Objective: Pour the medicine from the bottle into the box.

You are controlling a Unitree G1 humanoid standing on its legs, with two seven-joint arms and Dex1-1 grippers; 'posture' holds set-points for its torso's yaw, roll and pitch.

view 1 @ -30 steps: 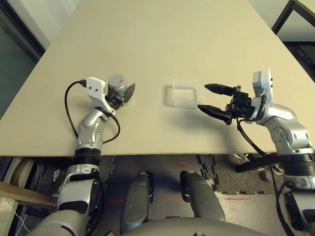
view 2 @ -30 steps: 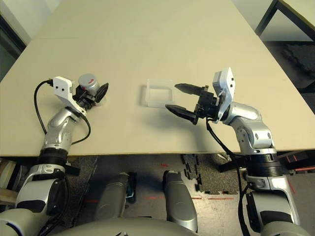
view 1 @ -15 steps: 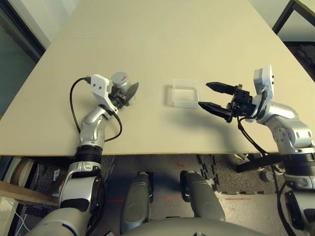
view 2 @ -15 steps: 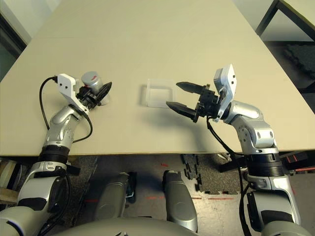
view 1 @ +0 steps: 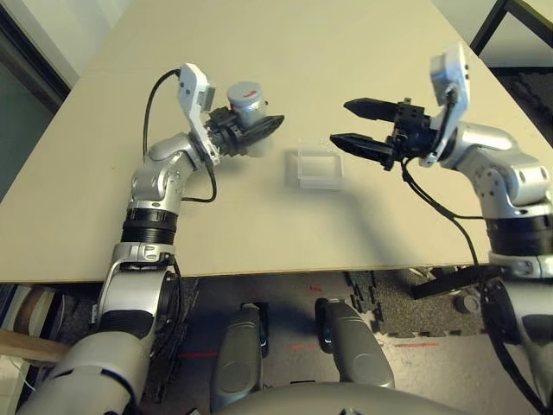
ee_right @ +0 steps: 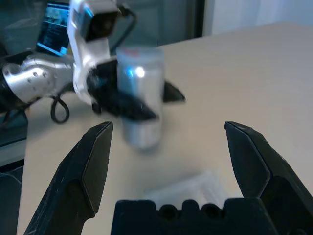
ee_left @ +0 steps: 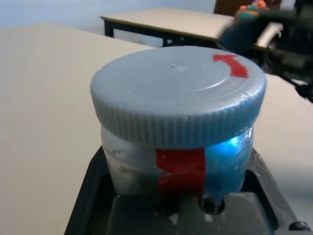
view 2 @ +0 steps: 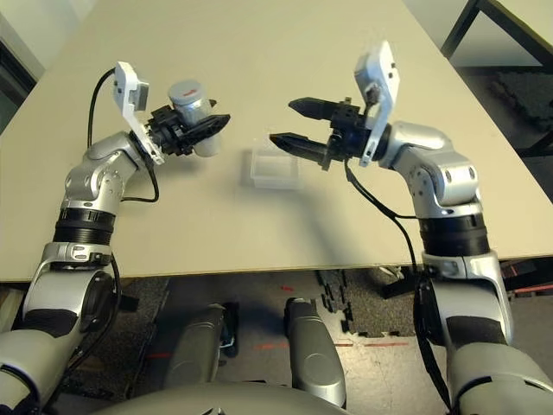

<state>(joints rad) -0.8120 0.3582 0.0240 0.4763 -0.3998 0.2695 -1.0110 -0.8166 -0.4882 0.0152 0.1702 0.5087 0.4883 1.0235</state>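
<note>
Worktop (view 1: pixel 285 242): pale, bare round the clear box (view 1: pixel 320 184), which sits twd near edge from btl.
Btl (view 2: pixel 192 111): up off worktop, L of box, inboard of L edge.
L gripper (view 2: pixel 219 111): closed round btl body, nearer arm.
R gripper (view 1: pixel 338 122): wide, empty; btl lies to its L, across a gap, fingers aimed that way.
Btl axis: approx. upright, cap (ee_left: pixel 171 93) up.
Next: prob. R to cap, uncap b4 pour.

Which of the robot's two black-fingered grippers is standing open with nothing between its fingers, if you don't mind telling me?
The right gripper: its fingers are spread wide apart, whereas the left gripper is closed around the silver-grey cylindrical bottle.
</note>
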